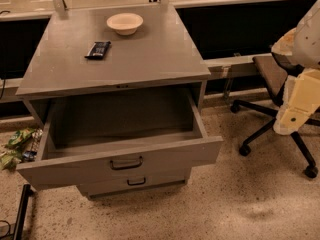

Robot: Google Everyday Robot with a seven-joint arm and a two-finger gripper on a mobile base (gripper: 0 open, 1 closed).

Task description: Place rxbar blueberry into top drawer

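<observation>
A rxbar blueberry point(98, 49) lies flat on the grey desk point(160, 54), left of centre and apart from a cream bowl point(124, 23) near the back edge. Below, the top drawer point(120, 129) stands pulled out, its dark loop handle point(126, 162) facing the camera above a shallower lower drawer point(135, 183). The robot's cream claw point(292, 111) hangs at the right edge, well apart from the bar and in front of an office chair point(270, 74); whether it is wide or narrow cannot be told.

text: none legible | rxbar blueberry point(98, 49): pale marks, possibly lettering, unreadable | gripper point(291, 113): far right, by chair point(271, 73)
</observation>
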